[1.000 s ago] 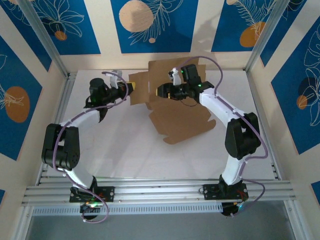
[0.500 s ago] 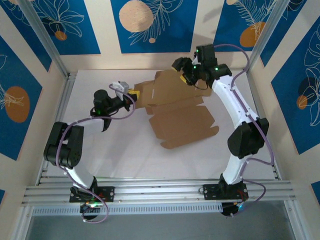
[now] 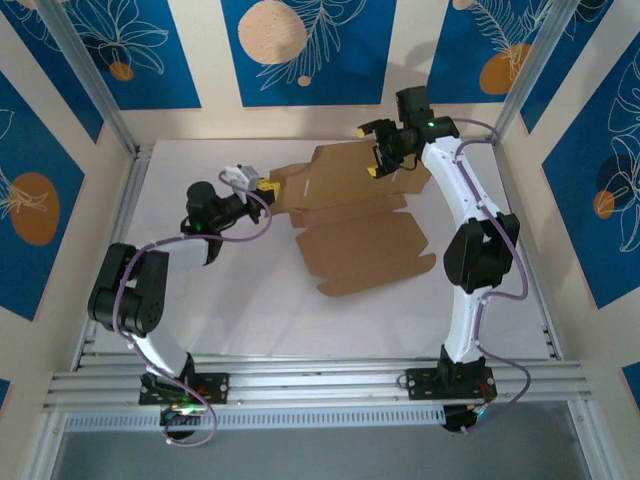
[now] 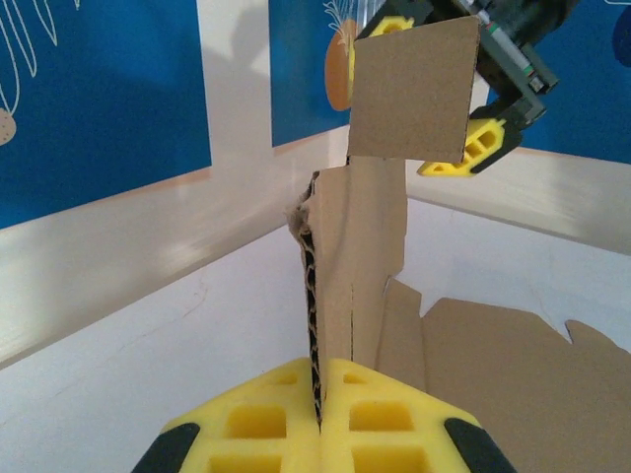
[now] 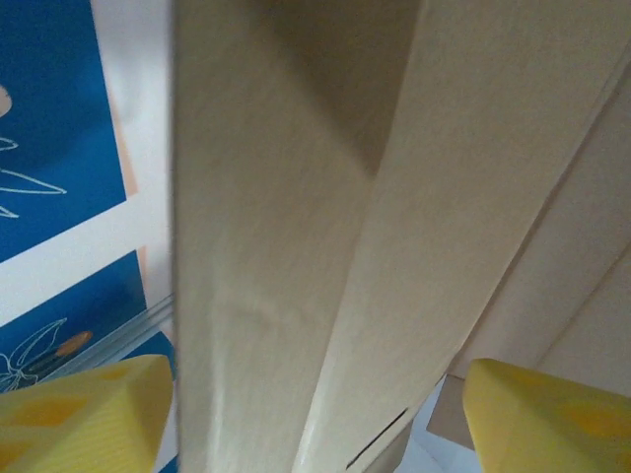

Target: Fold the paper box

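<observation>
The paper box [image 3: 365, 245] is a brown die-cut cardboard sheet lying mostly flat mid-table, its far flaps raised. My left gripper [image 3: 265, 187] is shut on the sheet's left flap. In the left wrist view the yellow pads [image 4: 256, 424] pinch the cardboard edge [image 4: 314, 296], which rises upright ahead. My right gripper [image 3: 378, 150] is open at the box's far right flap. In the right wrist view a cardboard panel [image 5: 296, 197] stands between the spread yellow fingers [image 5: 89, 409], apart from both. The right gripper's yellow fingers [image 4: 473, 153] also show behind the raised flap [image 4: 414, 94].
The white table [image 3: 250, 310] is walled by blue-and-cream panels [image 3: 300, 50] at the back and sides. Slanted aluminium posts [image 3: 95, 80] stand at the back corners. A metal rail [image 3: 320, 385] carrying the arm bases runs along the near edge.
My right gripper has moved from over the box's middle to its far right flap and opened wider. The raised back part now lies lower. The left gripper kept its hold.
</observation>
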You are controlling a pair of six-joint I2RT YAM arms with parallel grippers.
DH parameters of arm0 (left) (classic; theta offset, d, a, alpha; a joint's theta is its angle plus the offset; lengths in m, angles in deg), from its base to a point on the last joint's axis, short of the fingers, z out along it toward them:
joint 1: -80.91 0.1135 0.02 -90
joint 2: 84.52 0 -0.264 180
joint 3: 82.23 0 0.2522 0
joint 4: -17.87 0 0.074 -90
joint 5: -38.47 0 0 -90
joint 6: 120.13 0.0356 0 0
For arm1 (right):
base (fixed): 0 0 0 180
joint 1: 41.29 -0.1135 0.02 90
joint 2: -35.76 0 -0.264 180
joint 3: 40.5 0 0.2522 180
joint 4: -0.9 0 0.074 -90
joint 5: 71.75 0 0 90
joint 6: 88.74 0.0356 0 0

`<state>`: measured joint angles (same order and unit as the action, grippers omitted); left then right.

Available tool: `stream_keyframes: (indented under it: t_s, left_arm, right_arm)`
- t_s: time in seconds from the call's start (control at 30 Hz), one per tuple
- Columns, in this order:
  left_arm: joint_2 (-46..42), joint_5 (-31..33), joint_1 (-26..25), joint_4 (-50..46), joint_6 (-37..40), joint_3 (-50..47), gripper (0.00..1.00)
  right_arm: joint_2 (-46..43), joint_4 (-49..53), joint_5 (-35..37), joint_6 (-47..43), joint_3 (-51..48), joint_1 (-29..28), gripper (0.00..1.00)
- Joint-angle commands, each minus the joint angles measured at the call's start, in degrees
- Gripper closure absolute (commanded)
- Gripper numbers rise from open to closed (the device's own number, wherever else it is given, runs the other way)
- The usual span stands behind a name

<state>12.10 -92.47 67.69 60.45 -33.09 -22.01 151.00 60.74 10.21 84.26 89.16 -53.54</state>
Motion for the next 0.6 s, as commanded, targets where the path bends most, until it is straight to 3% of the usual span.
stream_keyframes:
  t_s: [0.0,0.13,0.37,0.57]
  left_arm:
    - [0.4,-2.3,-0.5,3.1,1.1,-0.8,1.00]
    - [0.6,-0.6,-0.5,2.7,0.6,-0.8,1.00]
    - [2.0,-0.1,-0.4,2.9,-1.0,-0.4,1.00]
    - [3.2,0.6,-0.4,2.7,-2.6,0.2,1.00]
  right_arm:
    - [-0.6,-2.7,-2.3,2.4,-2.0,0.0,0.31]
    - [-3.9,-8.4,-1.6,2.3,-9.7,-0.5,0.48]
    - [-9.0,-18.1,-1.4,1.1,-22.5,-1.4,0.66]
    - [-11.5,-29.5,-3.2,3.8,-32.2,-2.7,0.91]
